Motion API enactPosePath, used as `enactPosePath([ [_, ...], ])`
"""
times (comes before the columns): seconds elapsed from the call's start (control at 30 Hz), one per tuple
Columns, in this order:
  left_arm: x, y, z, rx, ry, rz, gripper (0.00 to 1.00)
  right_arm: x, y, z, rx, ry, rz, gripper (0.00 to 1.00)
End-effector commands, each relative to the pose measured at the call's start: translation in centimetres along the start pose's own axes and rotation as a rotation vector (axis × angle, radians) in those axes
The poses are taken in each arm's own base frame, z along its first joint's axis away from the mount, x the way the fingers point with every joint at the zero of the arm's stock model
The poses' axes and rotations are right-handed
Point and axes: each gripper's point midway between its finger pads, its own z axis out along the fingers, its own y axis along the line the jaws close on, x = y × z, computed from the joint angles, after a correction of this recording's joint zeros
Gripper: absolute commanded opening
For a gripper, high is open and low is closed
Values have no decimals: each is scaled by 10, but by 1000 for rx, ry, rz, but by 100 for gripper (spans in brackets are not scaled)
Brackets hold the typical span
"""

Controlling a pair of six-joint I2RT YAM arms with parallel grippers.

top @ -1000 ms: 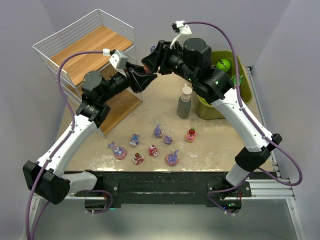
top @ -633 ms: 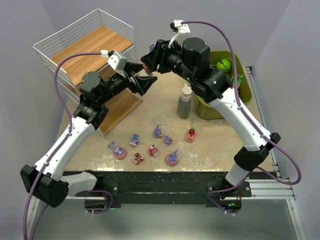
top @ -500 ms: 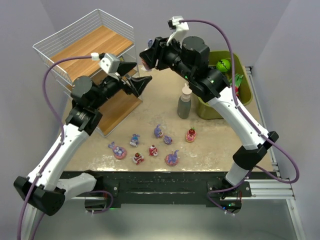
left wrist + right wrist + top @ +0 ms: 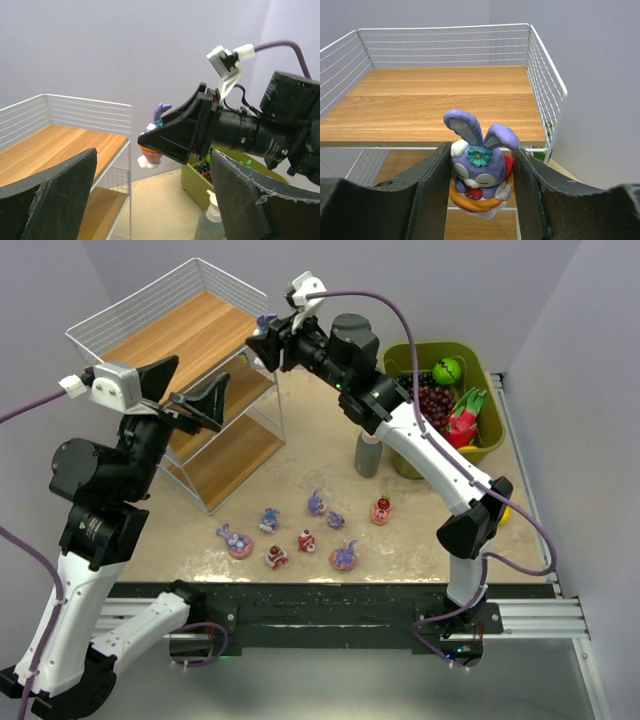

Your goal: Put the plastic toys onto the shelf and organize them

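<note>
Bunny point(image 4: 479, 175) raised near shelf point(image 4: 445, 95) edge

My right arm point(image 4: 440, 455) reaches up and across to the left, elbow bent. My right gripper point(image 4: 268, 340) is held high, both fingers point(image 4: 432, 185) pressed against the sides of a purple bunny toy point(image 4: 479, 175). My left arm point(image 4: 95, 530) stands upright, wrist tipped forward, my left gripper point(image 4: 185, 390) aloft with jaws spread wide.

Purple long-eared plastic bunny figurine point(image 4: 479, 176) bears a teal flower on an orange-and-white base; white wire shelf point(image 4: 435, 107) carries light brown, wood-grained boards.
</note>
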Motion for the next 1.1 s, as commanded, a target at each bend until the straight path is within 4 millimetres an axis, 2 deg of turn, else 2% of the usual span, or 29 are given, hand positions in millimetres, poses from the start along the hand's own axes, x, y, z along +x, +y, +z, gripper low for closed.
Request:
enactPosePath([
  [0.0,-8,25,-11,-153,21,2,98,-77,16,-1,-82,-253,-93,0],
  [0.03,-7,27,-13,-165,31,4,98,-85,15,-1,-79,-275,-126,0],
  [0.3,-17,51,-23,-307,29,1,99,-101,24,5,-124,-355,-127,0],
  [0.33,-17,52,-24,-316,28,1,99,-95,23,10,-124,-349,-126,0],
  [0.37,-18,55,-25,-331,26,4,99,-99,23,10,-121,-361,-128,0],
  [0.6,-31,54,-26,-327,4,23,99,-96,15,21,-87,-376,-137,0],
  [0.73,-27,54,-26,-327,16,26,99,-93,15,28,-92,-377,-142,0],
  [1.07,-24,56,-28,-335,29,26,99,-72,10,41,-81,-345,-120,0],
])
